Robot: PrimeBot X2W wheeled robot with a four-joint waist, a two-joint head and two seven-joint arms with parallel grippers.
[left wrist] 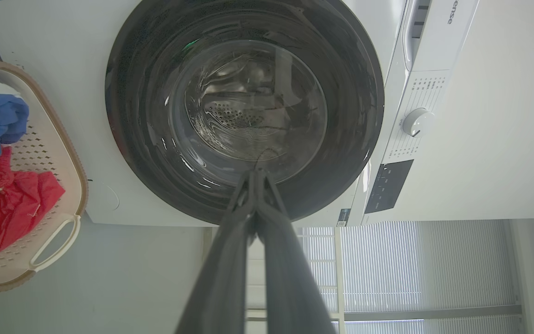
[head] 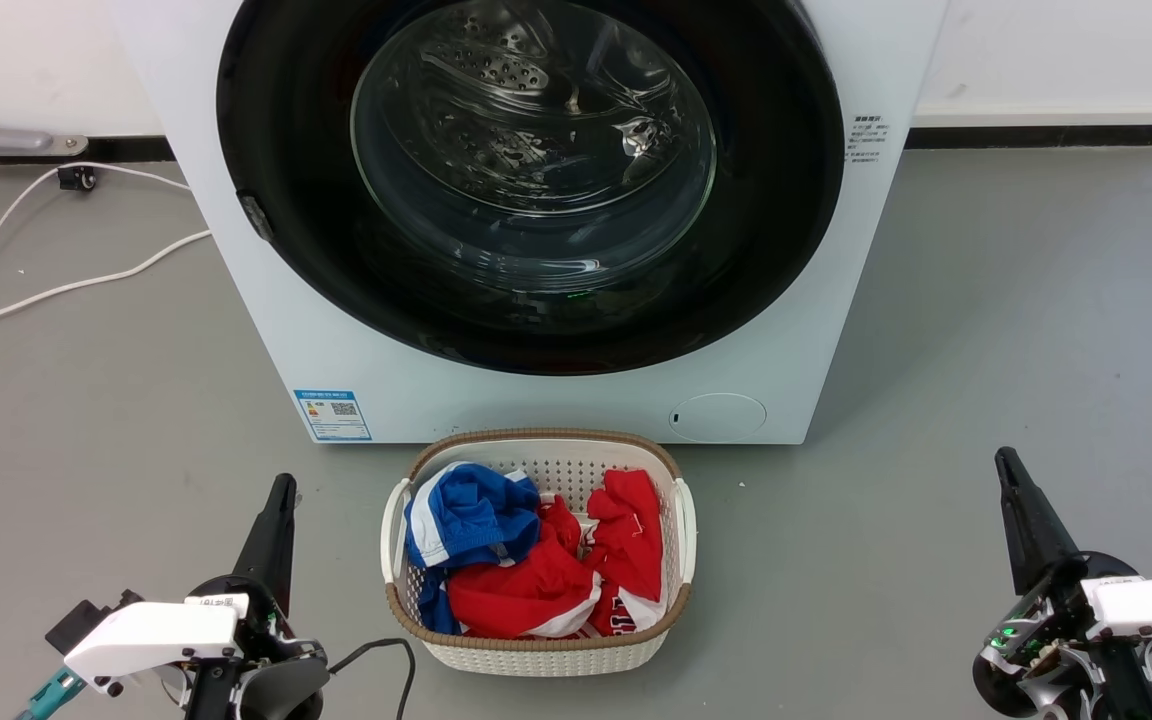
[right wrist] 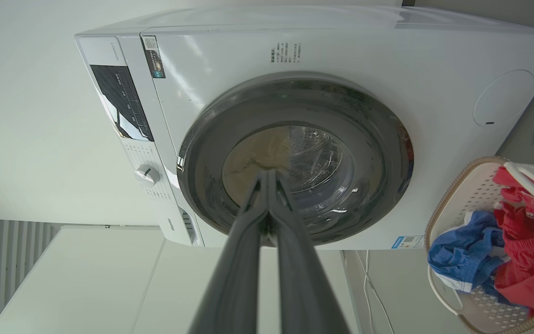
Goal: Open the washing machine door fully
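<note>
The washing machine door (head: 531, 180) is a big glossy black round with a clear glass bowl centre, and it lies flat against the white machine front. It also faces me in the left wrist view (left wrist: 244, 106) and the right wrist view (right wrist: 295, 157). My left gripper (head: 283, 485) hangs low at the lower left, well short of the machine, fingers pressed together and empty (left wrist: 256, 172). My right gripper (head: 1003, 458) sits at the lower right, equally far back, also shut on nothing (right wrist: 267, 172).
A white laundry basket (head: 681, 520) with red and blue clothes stands on the grey floor right before the machine, between my arms. A small round white flap (head: 717, 416) is at the machine's lower right. White cables (head: 66, 280) trail on the floor at left.
</note>
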